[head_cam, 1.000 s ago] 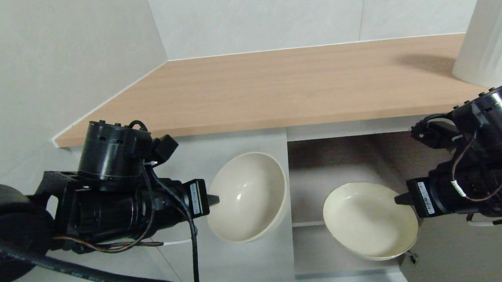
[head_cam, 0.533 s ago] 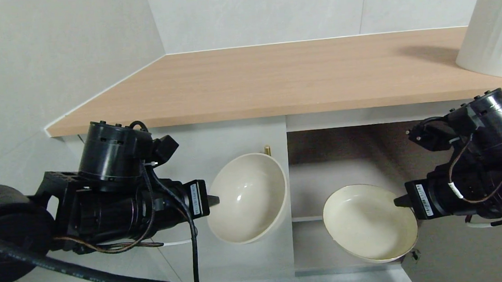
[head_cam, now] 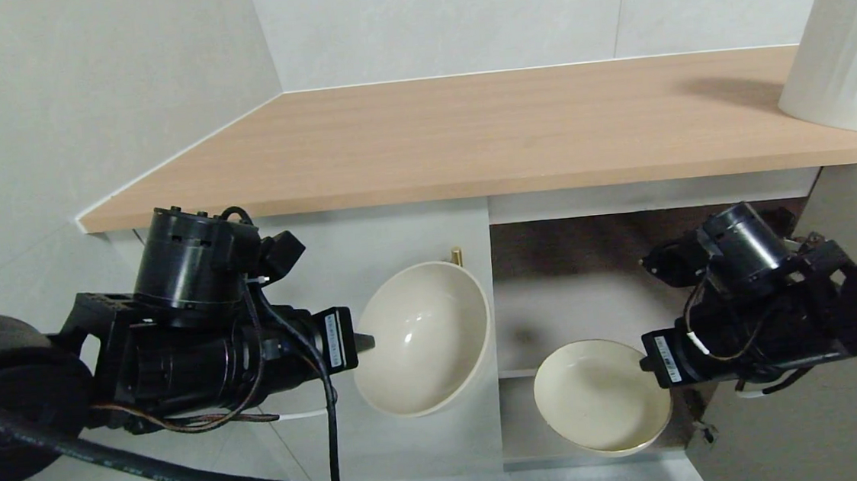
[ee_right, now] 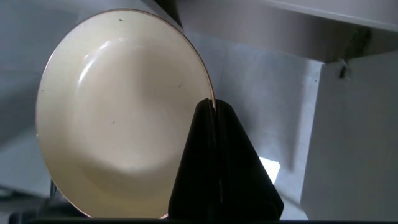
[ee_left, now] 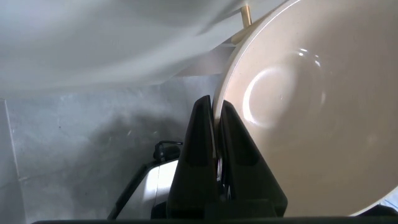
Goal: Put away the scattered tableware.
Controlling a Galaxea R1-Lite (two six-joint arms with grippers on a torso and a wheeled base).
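Left gripper [head_cam: 365, 342]: jaws closed on rim of deep bowl [head_cam: 421, 337]. Bowl tilted on edge, hollow facing camera, extending straight out past fingertips, in front of closed cabinet door [head_cam: 397, 235]. Brass knob [head_cam: 456, 254] just above bowl's far rim.

Left wrist view: gripper [ee_left: 215, 107], both fingers [ee_left: 199, 143] pinching bowl [ee_left: 311, 106] rim.

Right gripper [head_cam: 643, 363]: jaws clamped on rim of shallow dish [head_cam: 601, 397]. Dish reaches out beyond fingertips, tilted, at mouth of open cabinet bay [head_cam: 556, 307], under wooden counter [head_cam: 466, 138].

Right wrist view: gripper [ee_right: 213, 104] nipping dish [ee_right: 124, 112] edge.

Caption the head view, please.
The left gripper holds a deep bowl, right gripper a shallow plate, before an open cabinet under a wooden counter.
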